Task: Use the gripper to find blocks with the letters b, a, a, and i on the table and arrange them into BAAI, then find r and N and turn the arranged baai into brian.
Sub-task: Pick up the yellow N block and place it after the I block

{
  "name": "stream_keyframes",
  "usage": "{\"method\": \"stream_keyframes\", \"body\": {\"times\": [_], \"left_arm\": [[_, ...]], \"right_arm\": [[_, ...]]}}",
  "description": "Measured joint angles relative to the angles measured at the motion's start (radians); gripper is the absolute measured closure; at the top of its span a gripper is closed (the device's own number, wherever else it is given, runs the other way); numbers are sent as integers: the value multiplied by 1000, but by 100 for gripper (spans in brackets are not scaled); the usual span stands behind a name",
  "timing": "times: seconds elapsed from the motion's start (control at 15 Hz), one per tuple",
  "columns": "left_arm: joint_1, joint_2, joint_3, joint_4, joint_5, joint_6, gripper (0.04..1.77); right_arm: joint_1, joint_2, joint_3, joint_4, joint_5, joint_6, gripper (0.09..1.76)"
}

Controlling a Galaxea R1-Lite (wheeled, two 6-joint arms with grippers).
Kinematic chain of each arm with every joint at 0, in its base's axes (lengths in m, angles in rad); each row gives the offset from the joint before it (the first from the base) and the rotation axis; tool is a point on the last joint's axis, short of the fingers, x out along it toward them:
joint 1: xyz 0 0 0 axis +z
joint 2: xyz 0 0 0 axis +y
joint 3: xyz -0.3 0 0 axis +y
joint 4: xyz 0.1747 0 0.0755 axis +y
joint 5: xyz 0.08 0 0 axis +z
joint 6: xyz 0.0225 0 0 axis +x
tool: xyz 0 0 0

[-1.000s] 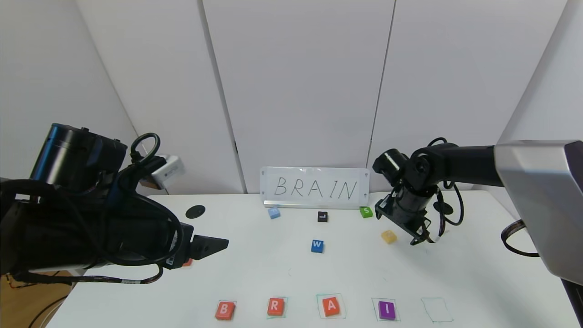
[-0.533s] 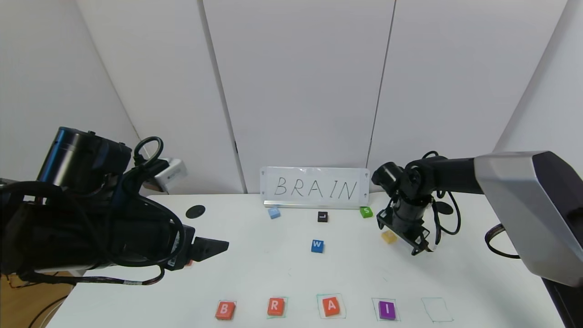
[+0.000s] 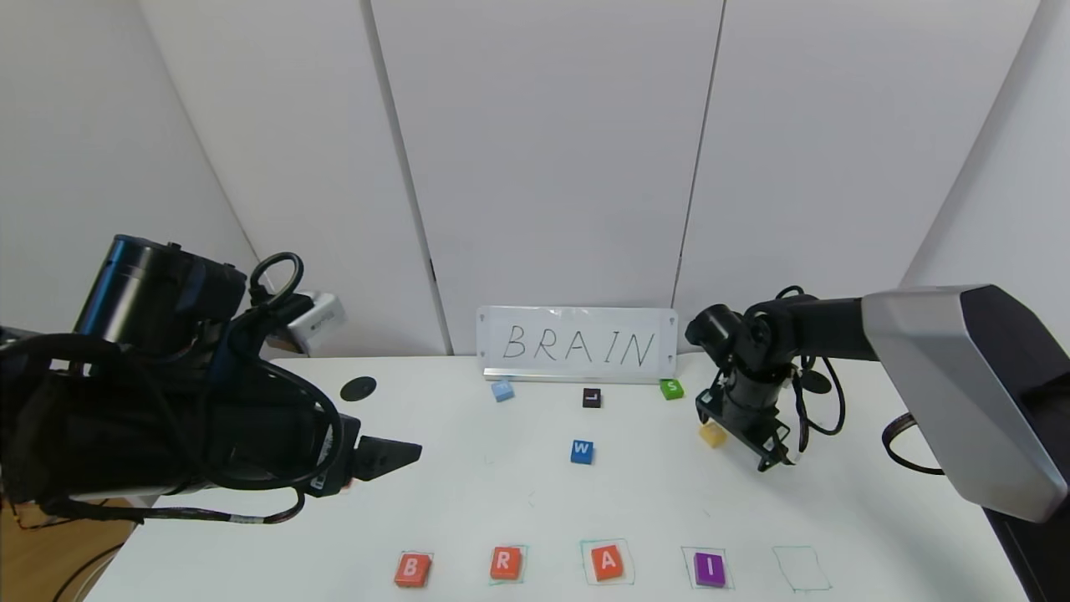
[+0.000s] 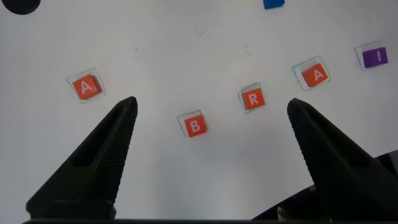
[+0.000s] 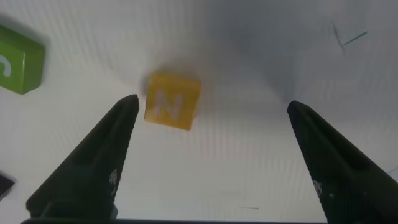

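Yellow N block (image 5: 172, 100) lies flat on the white bench (image 3: 518, 493) at the far right, just beside the green S block (image 3: 671, 389). The right end effector (image 3: 773, 451) hangs low over it with fingers spread wide; in the right wrist view the N sits between them, close to one finger and touching neither. Along the near edge, B (image 3: 413, 568), R (image 3: 506, 563), A (image 3: 608, 562) and the purple I (image 3: 710, 568) stand in a row, with a vacant green-drawn square (image 3: 801, 568) at its right end. Another A (image 4: 85, 87) rests left of the row. The left end effector (image 4: 208, 109) hovers at the left, fingers spread, holding nothing.
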Motion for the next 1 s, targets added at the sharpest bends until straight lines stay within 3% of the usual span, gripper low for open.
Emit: {"method": "stream_keyframes", "body": {"times": [1.0], "left_arm": [[0, 12, 0, -1, 1, 0, 9]], "right_arm": [[11, 13, -2, 12, -4, 0, 14]]}}
